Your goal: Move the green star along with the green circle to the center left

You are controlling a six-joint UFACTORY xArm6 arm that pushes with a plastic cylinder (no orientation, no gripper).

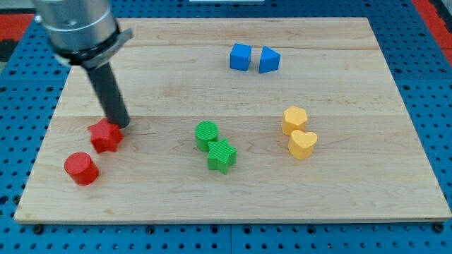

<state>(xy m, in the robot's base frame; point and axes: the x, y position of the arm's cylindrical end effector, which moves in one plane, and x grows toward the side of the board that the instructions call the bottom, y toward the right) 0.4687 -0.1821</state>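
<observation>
- While the rod comes down from the view's top left, my tip rests on the wooden board, touching or almost touching the upper right edge of the red star.
- As the arm ends in a plain rod, it has no hand that can spread, press together or pinch; it holds nothing.
- The green circle stands near the middle of the board, and the green star touches it at its lower right side.
- Both green blocks are well apart from my tip, on the view's right of it.
- The red cylinder lies just beside the red star, toward the view's bottom left.
- The blue cube and another blue block, whose shape I cannot tell surely, stand side by side near the view's top.
- The yellow hexagon and the yellow heart touch each other at the view's right.
</observation>
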